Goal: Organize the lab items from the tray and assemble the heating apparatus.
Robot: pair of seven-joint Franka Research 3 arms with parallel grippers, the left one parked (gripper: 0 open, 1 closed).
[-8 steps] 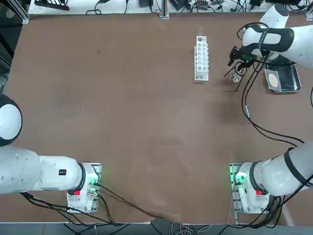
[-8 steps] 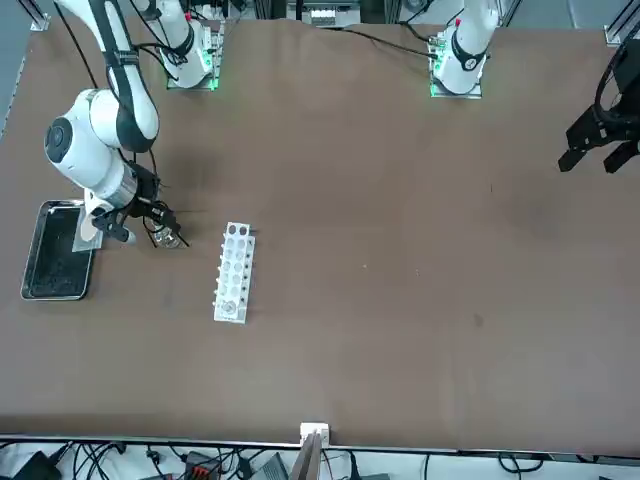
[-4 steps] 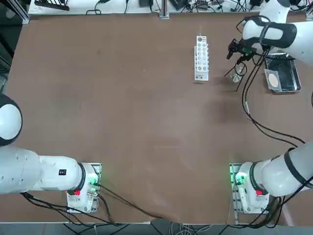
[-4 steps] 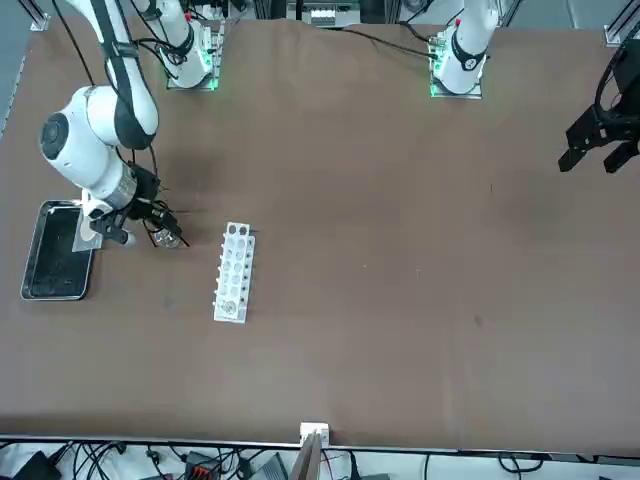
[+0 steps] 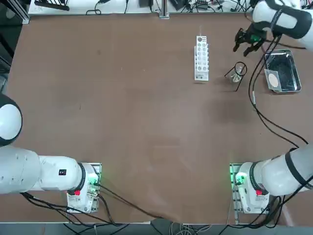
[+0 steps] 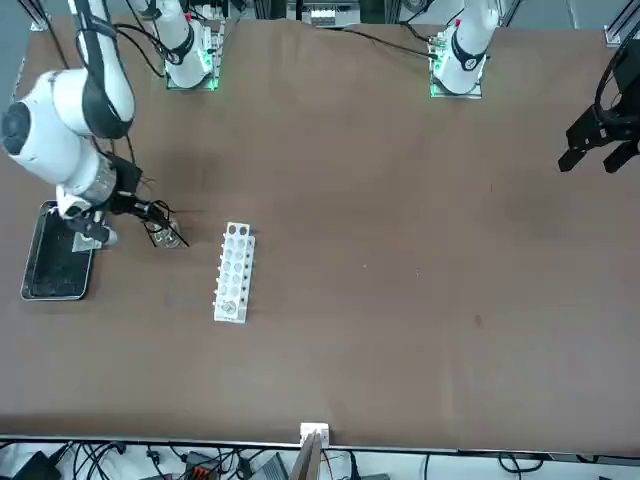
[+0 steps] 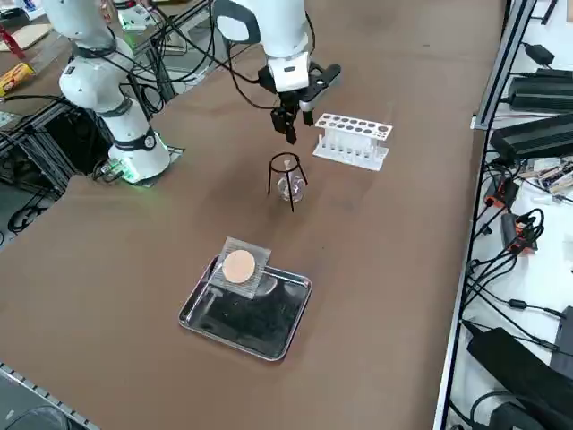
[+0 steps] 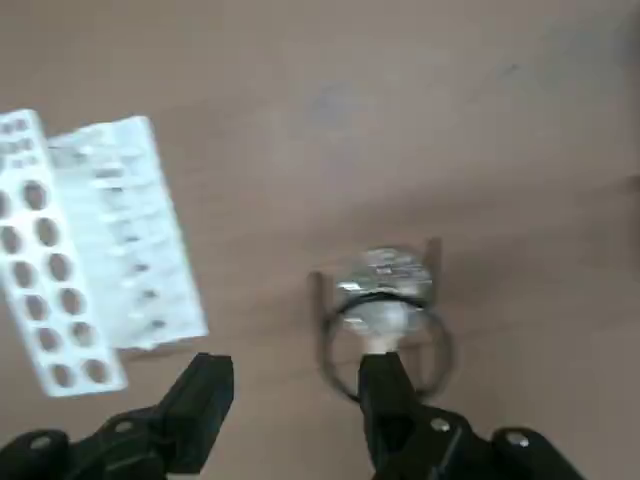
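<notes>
Three lab items: two out on the table, one on the tray.
right gripper (image 8: 290,400): raised above the table (image 5: 122,122), roughly over the tripod. Fingers (image 8: 200,400) spread wide, nothing between them.
same gripper, other views: top (image 5: 247,41), side (image 7: 293,112), front (image 6: 140,210). Points roughly downward in the side view.
tripod (image 7: 286,179): black wire ring on thin legs, upright on the bare table, between rack and tray.
burner (image 7: 290,188): small clear silvery one, sits inside the tripod's legs, under the ring. In the wrist view it shows through the ring (image 8: 385,295).
stack status: burner plus tripod assembled; ring top is bare.
mesh square (image 7: 240,267): grey with tan round centre, lies on the tray's end nearer the tripod, one edge overhanging the rim.
tray (image 7: 269,340): shiny metal, near the table's right edge in the top view (image 5: 293,63). Well apart from the gripper. Dark inside; only the mesh visible on it.
rack (image 7: 352,141): white, rows of holes, standing just beyond the tripod in the side view. Not touching the tripod.
rack holes: cannot tell if anything sits in them.
cables (image 5: 264,117): black, trailing from the right arm across the table.
</notes>
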